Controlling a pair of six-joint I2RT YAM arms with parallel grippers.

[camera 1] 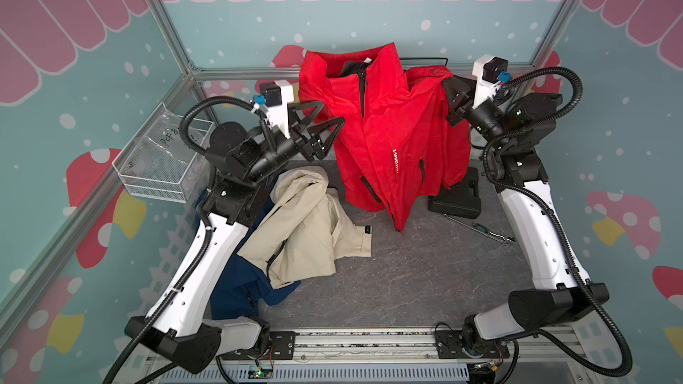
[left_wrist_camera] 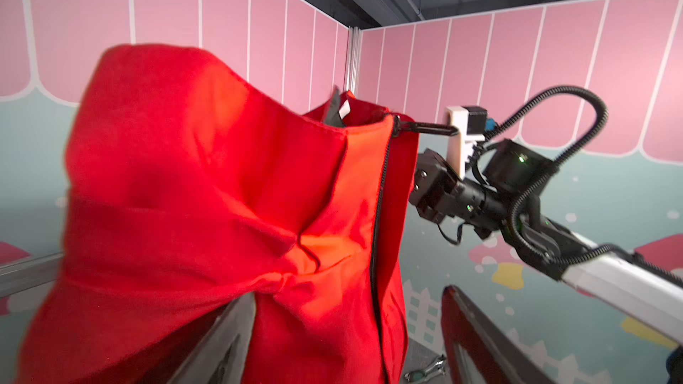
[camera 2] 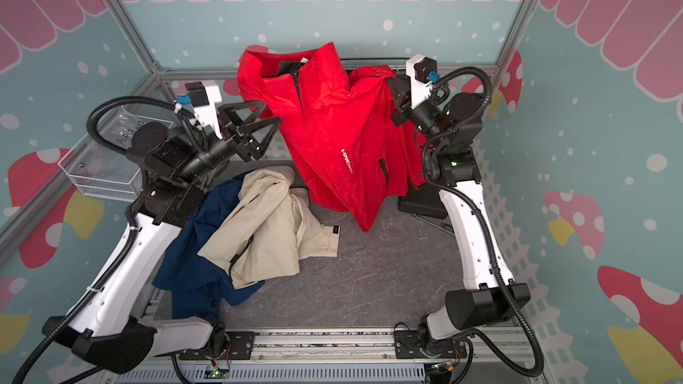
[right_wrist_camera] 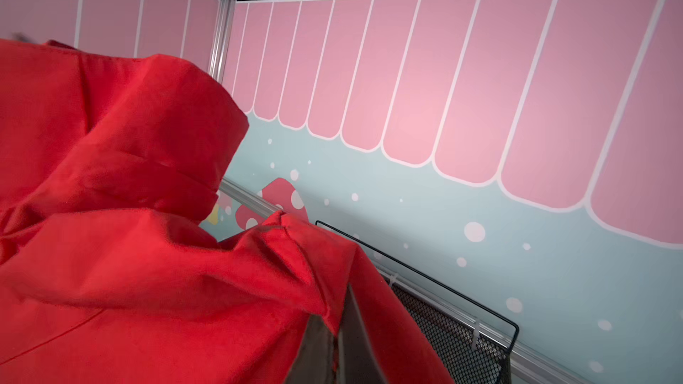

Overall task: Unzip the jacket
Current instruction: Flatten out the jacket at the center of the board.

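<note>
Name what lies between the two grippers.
The red jacket, in both top views; left gripper open at one side, right gripper shut on the other.

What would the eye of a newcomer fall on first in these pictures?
The bright red jacket dominates, hanging at the back of the table. The right end effector is shut on its fabric; the left end effector stands open beside it. A crumpled beige jacket lies over a navy garment on the table's left side.
</note>
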